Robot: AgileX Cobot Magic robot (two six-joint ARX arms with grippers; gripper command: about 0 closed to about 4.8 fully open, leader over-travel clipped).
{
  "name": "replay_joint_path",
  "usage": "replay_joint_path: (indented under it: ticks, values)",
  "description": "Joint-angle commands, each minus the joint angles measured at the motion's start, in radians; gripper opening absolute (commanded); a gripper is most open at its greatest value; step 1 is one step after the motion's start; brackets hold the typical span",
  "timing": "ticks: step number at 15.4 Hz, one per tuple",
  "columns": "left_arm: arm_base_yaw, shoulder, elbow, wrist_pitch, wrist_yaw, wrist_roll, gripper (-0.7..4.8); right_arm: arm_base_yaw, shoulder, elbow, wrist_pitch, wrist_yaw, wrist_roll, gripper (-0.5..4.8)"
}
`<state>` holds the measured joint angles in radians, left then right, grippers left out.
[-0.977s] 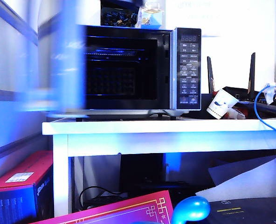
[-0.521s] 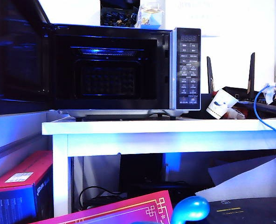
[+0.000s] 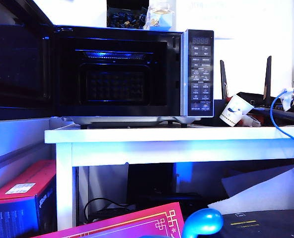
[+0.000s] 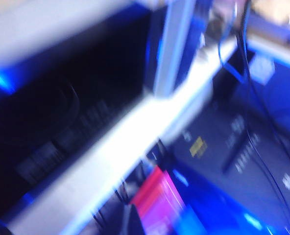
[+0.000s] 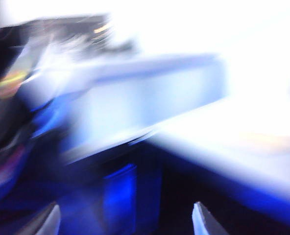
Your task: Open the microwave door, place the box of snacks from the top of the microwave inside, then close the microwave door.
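Microwave door swung fully open, box of snacks atop microwave, right hand spread.

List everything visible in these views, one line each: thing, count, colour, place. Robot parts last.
microwave: 1, black with silver trim, on the white table
microwave door: 1, glossy black, swung open at the left
box of snacks: 1, clear with pale yellow packets, on top of the microwave
dark box: 1, black, on top, left of the box of snacks
table: 1, white
paper cup: 1, white, lying right of the microwave
blue cable: 1, far right
red box: 1, under the table
right gripper: 1, pale fingertips apart, open, holding nothing, right wrist view
left gripper: 1, dark fingertips together, closed, bottom edge of the left wrist view
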<state>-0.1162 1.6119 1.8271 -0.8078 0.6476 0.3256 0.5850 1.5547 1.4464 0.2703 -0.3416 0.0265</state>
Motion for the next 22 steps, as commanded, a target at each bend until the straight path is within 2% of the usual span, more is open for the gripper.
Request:
replay_joint_path:
  ticks: [1,3,6,11,14,19,22]
  values:
    - [-0.002,-0.002,-0.028,0.023,0.011,0.019,-0.05,-0.003,0.016,0.005,0.197,0.306,-0.132,4.79]
    - [-0.002,-0.004,-0.028,0.052,0.051,0.019,-0.05,-0.005,0.058,0.005,0.294,0.446,-0.136,4.79]
    - [-0.002,-0.005,-0.028,0.051,0.053,0.019,-0.05,-0.012,0.15,0.03,0.333,0.526,-0.218,4.79]
    - [-0.001,-0.005,-0.028,0.055,0.053,0.019,-0.05,-0.034,0.302,0.247,0.301,0.561,-0.218,4.79]
    - [-0.002,-0.005,-0.028,0.055,0.053,0.041,-0.05,-0.07,0.378,0.384,0.221,0.568,-0.218,4.79]
    - [-0.001,-0.005,-0.028,0.066,0.052,0.042,-0.05,-0.103,0.511,0.606,0.1,0.52,-0.218,4.79]
    - [-0.001,-0.005,-0.028,0.069,0.053,0.042,-0.05,-0.104,0.553,0.639,0.075,0.527,-0.218,4.79]
